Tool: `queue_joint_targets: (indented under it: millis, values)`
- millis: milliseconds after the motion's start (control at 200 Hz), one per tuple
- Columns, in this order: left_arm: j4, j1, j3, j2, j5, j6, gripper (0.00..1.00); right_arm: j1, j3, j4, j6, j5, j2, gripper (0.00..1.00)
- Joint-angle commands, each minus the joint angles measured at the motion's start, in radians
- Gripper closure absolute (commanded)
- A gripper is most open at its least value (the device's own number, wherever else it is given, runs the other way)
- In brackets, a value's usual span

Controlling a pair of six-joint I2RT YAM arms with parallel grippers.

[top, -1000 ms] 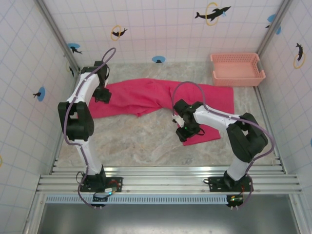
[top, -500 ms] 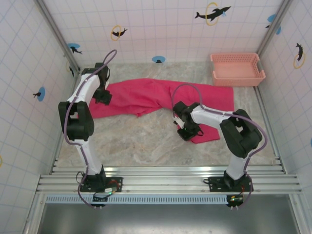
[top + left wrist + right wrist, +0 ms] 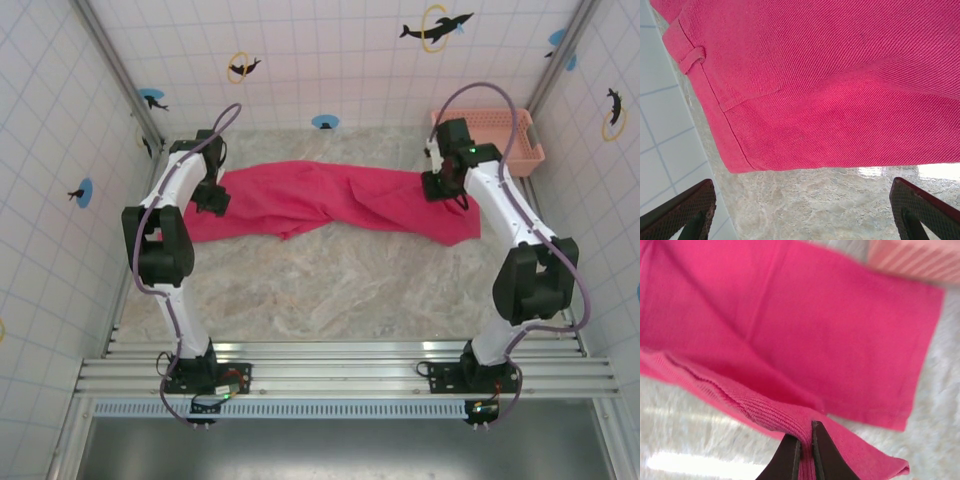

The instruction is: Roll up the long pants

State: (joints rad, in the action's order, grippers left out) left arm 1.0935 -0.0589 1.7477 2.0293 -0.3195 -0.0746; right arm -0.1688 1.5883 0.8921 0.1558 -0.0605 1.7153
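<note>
My right fingers point(image 3: 789, 460) pinch one leg of the long pants near its end to fold it over the other, while my left fingers point(image 3: 685, 210) hover wide above the waistband point(image 3: 705, 95).

The top external camera sits high above and behind the arm bases point(image 3: 200, 375), facing down and forward, far enough back to take in the whole tabletop point(image 3: 330, 280) from near edge to far edge. The left wrist camera hangs close over the tabletop's left edge, looking past the left fingers point(image 3: 685, 207) at the waistband end of the long pants point(image 3: 830, 85) beside the tiled wall point(image 3: 660, 130). The right wrist camera looks along the right fingers point(image 3: 790, 457), very near the cloth toward the far right corner, with the basket point(image 3: 910, 257) at its top edge. Both close patches lie within the overhead view.
</note>
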Motion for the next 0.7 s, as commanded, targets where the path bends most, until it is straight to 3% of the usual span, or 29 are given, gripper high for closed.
queue_joint_targets:
  millis: [0, 220, 595, 641, 696]
  values:
    - [0.016, -0.004, 0.037, 0.022, 0.005, 0.030, 0.08, 0.041, 0.088, 0.021, -0.016, -0.052, 0.104, 1.00]
    - [0.032, -0.004, 0.050, 0.020, -0.018, 0.029, 0.08, 0.151, 0.309, 0.021, 0.010, -0.113, 0.306, 1.00]
    - [0.093, -0.005, 0.105, 0.058, -0.036, 0.004, 0.07, 0.288, 0.753, 0.184, 0.027, -0.213, 0.619, 0.99]
    - [0.101, -0.005, 0.109, 0.066, -0.049, 0.004, 0.07, 0.297, 0.779, 0.189, 0.022, -0.213, 0.643, 0.95]
    - [0.110, -0.004, 0.114, 0.078, -0.066, -0.001, 0.06, 0.307, 0.820, 0.207, 0.029, -0.223, 0.678, 0.74]
